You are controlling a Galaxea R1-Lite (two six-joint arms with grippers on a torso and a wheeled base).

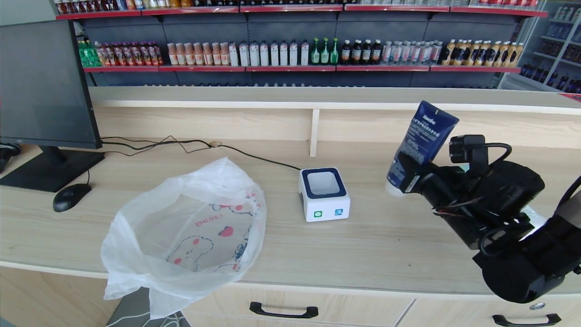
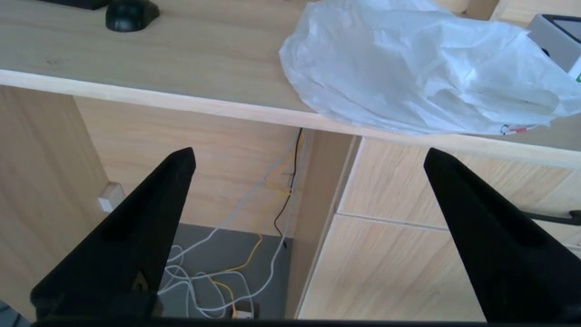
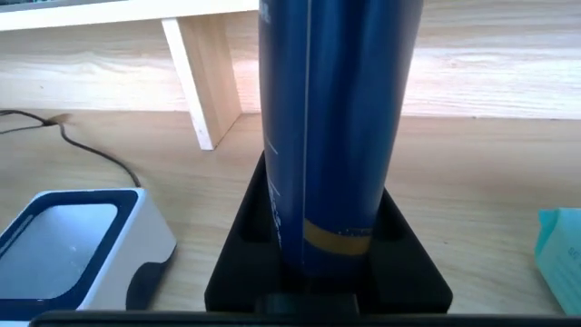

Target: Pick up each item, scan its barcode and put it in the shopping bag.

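My right gripper is shut on a dark blue tube with a white cap, holding it tilted above the counter, to the right of the white barcode scanner. In the right wrist view the blue tube stands between my fingers, with the scanner off to one side. The white plastic shopping bag lies open near the counter's front edge, left of the scanner. My left gripper is open in front of the counter.
A monitor and a black mouse sit at the counter's left, with cables running to the scanner. A light blue packet lies near the right gripper. A raised wooden ledge backs the counter; drawers sit below.
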